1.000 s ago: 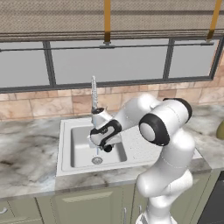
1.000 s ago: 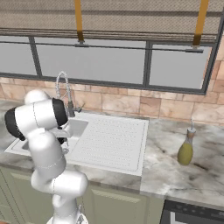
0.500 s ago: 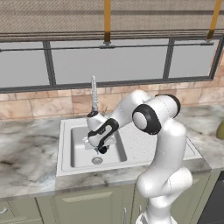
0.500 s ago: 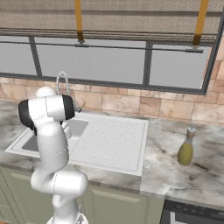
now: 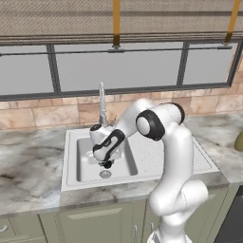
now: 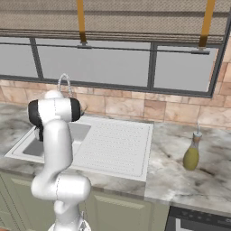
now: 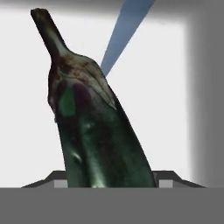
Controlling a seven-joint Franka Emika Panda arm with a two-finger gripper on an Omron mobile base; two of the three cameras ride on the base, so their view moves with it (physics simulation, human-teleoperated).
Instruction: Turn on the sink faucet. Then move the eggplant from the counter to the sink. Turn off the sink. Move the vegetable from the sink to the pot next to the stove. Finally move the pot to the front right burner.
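- The gripper (image 5: 107,163) is pinching the eggplant (image 7: 94,135) over the sink (image 5: 85,163).
- It should be lowering near the basin floor before letting go, under the water stream (image 7: 124,30).

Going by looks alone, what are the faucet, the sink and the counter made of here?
The sink faucet: likely polished metal, grey and bright, with a spring-coil neck. The sink: flat white-grey with little shine, perhaps enamel or composite; a dotted drainboard is moulded in. The counter: marble-look stone or laminate, light grey-beige with dark veins.
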